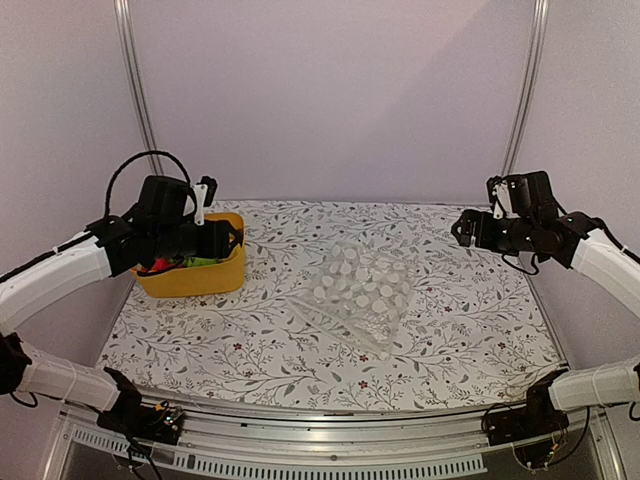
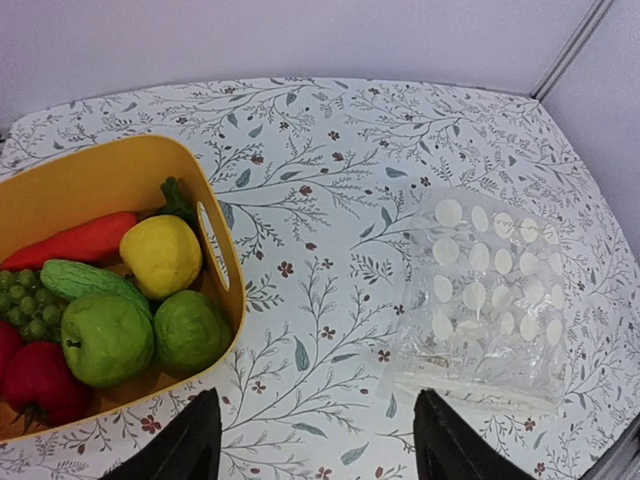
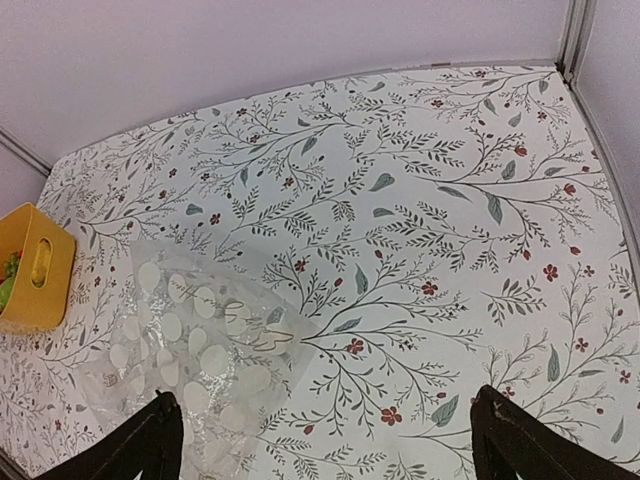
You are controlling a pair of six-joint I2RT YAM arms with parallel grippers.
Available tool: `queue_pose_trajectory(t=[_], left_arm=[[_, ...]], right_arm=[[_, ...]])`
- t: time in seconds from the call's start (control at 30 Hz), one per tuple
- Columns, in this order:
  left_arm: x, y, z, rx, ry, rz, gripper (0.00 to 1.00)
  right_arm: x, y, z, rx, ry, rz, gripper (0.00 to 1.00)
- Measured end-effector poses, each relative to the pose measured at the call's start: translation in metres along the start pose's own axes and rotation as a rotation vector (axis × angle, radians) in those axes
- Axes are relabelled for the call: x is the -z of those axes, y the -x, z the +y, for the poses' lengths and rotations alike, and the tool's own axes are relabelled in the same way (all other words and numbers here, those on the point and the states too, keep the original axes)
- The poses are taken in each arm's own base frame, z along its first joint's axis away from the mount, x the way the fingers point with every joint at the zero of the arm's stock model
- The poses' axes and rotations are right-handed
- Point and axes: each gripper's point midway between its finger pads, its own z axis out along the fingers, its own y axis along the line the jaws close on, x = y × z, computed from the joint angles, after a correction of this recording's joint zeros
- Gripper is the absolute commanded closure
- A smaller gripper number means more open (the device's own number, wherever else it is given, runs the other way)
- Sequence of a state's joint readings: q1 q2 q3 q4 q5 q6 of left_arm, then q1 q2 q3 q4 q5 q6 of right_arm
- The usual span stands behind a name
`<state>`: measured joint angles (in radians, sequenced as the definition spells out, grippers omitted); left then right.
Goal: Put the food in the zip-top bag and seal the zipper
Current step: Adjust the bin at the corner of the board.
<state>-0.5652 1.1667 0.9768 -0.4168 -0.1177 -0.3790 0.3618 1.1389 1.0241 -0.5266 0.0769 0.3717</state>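
Observation:
The food lies in a yellow tub at the table's left: an orange-red carrot, a yellow lemon, a bumpy cucumber, two round green pieces, small green grapes and a red piece. The zip-top bag lies flat and empty mid-table, dotted white, and shows in both wrist views. Its zipper runs along the edge nearest the left wrist camera. My left gripper hovers open beside the tub. My right gripper hangs open, high at the right.
The floral tablecloth covers the table up to the back wall. Metal frame posts rise at both rear corners. An aluminium rail runs along the near edge between the arm bases.

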Motion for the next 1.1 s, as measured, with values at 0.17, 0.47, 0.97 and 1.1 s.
queue_pose_trajectory(t=[0.17,0.47,0.97,1.1], left_arm=[[-0.016,0.008,-0.018,-0.083,-0.026,0.02,0.34],[-0.009,0.053,-0.039,-0.138,-0.04,-0.032,0.31],[-0.008,-0.008,0.032,-0.141,0.195,0.215,0.08],[-0.007,-0.023,0.051,-0.167,0.246,0.262,0.13]], right_arm=[[0.006,-0.01,0.014,0.044,0.099,0.021,0.02],[0.022,-0.031,0.095,0.231,0.431,0.078,0.18],[0.009,-0.111,0.22,0.435,0.699,0.318,0.22],[0.015,-0.109,0.236,0.437,0.745,0.315,0.23]])
